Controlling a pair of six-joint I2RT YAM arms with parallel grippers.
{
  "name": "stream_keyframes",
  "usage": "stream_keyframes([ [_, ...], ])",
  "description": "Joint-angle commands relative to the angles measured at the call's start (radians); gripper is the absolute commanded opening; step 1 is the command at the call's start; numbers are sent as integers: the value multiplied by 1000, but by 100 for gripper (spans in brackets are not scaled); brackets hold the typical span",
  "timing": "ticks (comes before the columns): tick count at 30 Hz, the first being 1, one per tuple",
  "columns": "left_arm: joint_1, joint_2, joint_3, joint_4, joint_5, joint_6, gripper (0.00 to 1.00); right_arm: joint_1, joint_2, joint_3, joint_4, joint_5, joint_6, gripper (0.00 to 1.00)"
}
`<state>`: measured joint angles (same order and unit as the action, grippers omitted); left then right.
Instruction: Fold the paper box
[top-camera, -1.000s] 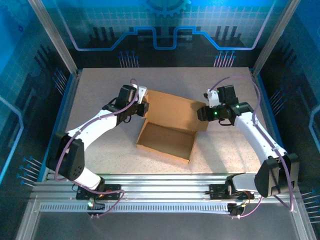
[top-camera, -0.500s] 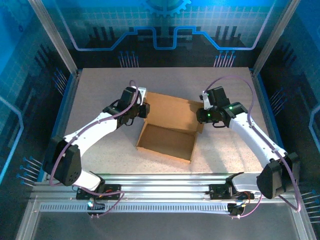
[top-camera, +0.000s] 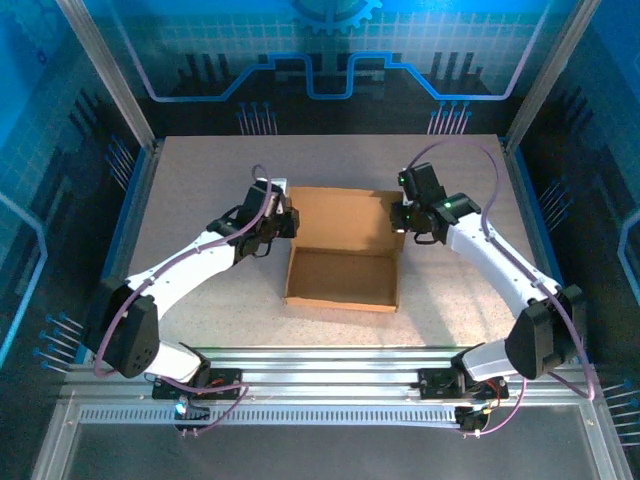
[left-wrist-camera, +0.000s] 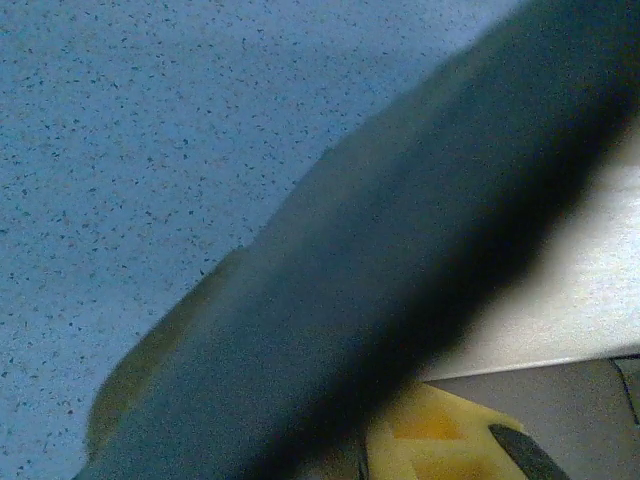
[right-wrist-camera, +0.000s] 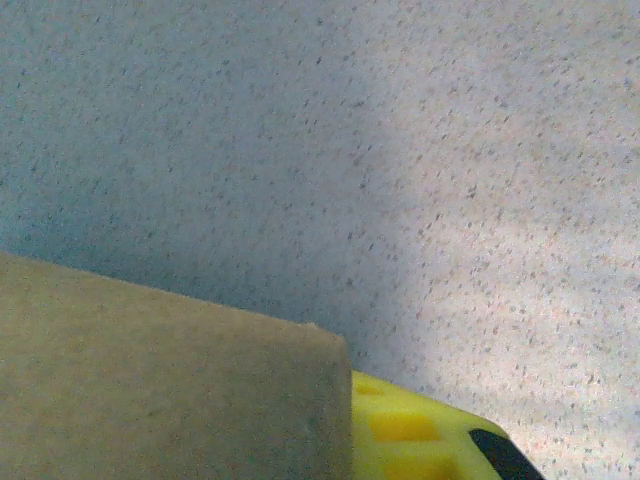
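Because the paper box (top-camera: 340, 280) is plain brown cardboard with nothing in it, I judge it light enough to slide across the tabletop (top-camera: 200, 190) at a slight push. It looks stiff across its panels and willing to bend only along its creases. It sits at the middle of the tabletop with its shallow tray open to the top. Its lid flap (top-camera: 340, 215) reaches out from the tray's far wall, away from the arm bases.

At the flap's right far corner, the right fingers (right-wrist-camera: 400, 425) look pinched onto the cardboard. In the right wrist view, the brown edge lies flush against the yellow pad, with bare tabletop beyond it. At the flap's left far corner, the left fingers (left-wrist-camera: 430, 440) show a yellow pad beside a broad dark blur. I cannot tell whether they are closed on the flap or merely beside it.

Those two far corners seem the right places to hold it — out near the free edge, well away from the tray, so the lid swings evenly about its crease. A hold on one side alone would likely twist the panel. A hard squeeze could dent the edge, and a sideways pull might drag the whole box rather than fold it.
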<state>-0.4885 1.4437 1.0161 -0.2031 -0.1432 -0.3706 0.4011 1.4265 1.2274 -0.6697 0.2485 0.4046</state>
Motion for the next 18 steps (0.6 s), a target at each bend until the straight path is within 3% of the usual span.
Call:
stream_keyframes([
  [1, -21, -14, -13, 41, -15, -62, 19, 20, 43, 46, 95, 50, 44, 13],
  [18, -28, 51, -31, 227, -140, -139, 15, 39, 71, -88, 491, 115, 64, 11],
])
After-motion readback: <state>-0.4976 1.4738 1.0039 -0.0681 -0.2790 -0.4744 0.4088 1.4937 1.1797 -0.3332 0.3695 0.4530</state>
